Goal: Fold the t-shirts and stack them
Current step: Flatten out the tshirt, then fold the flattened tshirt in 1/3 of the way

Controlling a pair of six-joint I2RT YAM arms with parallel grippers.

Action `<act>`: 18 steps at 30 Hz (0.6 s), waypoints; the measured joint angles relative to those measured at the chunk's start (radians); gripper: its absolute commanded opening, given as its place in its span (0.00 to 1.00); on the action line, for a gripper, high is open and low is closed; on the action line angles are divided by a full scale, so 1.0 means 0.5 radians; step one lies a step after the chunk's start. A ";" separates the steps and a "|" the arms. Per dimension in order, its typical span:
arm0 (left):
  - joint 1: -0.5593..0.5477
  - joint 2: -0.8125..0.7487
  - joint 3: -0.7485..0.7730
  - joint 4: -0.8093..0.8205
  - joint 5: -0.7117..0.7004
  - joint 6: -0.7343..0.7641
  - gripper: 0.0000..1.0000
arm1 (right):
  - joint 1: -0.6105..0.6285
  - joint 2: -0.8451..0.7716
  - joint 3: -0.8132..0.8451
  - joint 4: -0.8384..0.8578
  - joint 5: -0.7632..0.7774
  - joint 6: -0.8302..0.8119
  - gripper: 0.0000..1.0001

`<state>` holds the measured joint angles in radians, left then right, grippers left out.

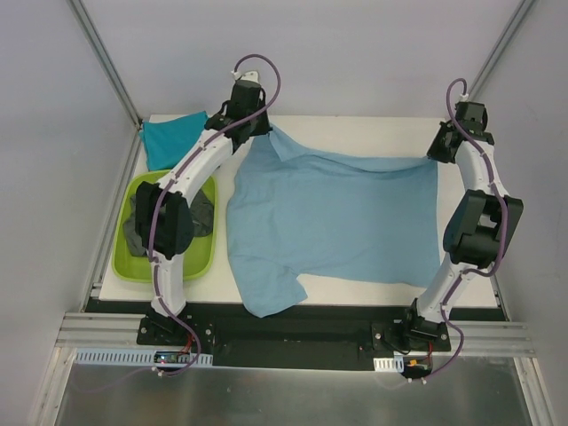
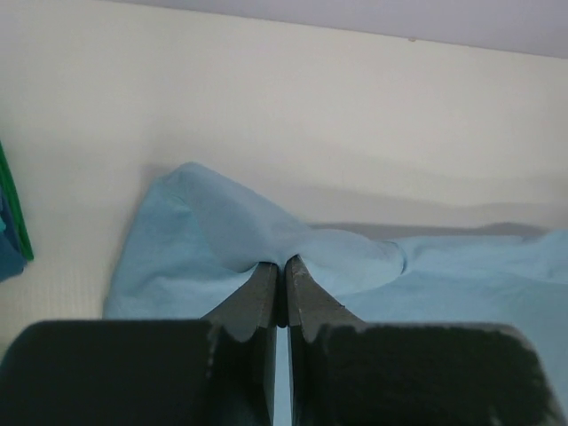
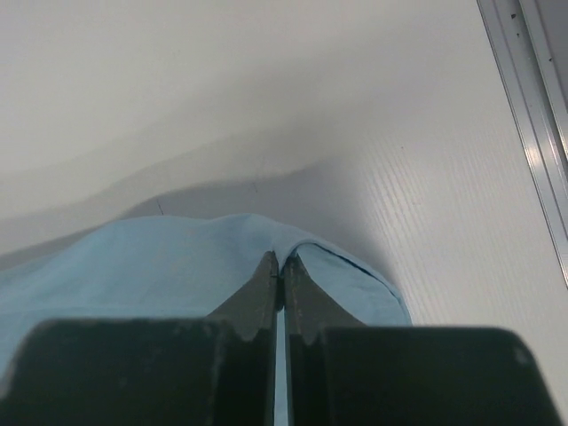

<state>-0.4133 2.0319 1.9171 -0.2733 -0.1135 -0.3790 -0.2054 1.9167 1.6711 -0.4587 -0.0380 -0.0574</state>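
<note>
My left gripper (image 2: 284, 264): jaws clamped on the far left corner of the light blue cotton t-shirt (image 1: 337, 213). My right gripper (image 3: 280, 259): jaws clamped on its far right corner.

Shirt: spread at centre of the white table (image 1: 373, 133), unfolded.

Teal t-shirt (image 1: 170, 138): upper left, apparently set aside.

Dark grey t-shirt (image 1: 202, 213): bunched in the lime-green plastic tub (image 1: 124, 266), left.

I judge most folding and all stacking remain.

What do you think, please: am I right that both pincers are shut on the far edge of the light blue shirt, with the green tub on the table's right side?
Not quite. The top view shows the green tub on the left side of the table. The left pincer and right pincer are indeed shut on the far edge of the light blue shirt.
</note>
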 measured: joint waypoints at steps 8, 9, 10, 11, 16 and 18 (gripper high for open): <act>-0.063 -0.330 -0.391 -0.215 -0.065 -0.227 0.00 | -0.032 -0.028 0.000 -0.103 -0.001 -0.033 0.00; -0.075 -0.371 -0.468 -0.240 -0.079 -0.265 0.00 | -0.038 -0.028 -0.001 -0.111 0.000 -0.038 0.00; -0.086 -0.406 -0.531 -0.267 -0.093 -0.292 0.00 | -0.041 -0.028 -0.002 -0.121 0.000 -0.044 0.00; -0.098 -0.436 -0.586 -0.274 -0.101 -0.317 0.00 | -0.044 -0.028 -0.002 -0.128 -0.001 -0.047 0.00; -0.185 -0.623 -0.870 -0.325 -0.115 -0.443 0.00 | -0.048 -0.028 -0.051 -0.143 -0.002 -0.068 0.00; -0.221 -0.713 -0.977 -0.340 -0.138 -0.498 0.00 | -0.050 -0.029 -0.085 -0.143 -0.002 -0.072 0.00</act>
<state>-0.5240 1.6752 1.4288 -0.4431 -0.1825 -0.6281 -0.2306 1.9022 1.6287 -0.5301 -0.0391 -0.0937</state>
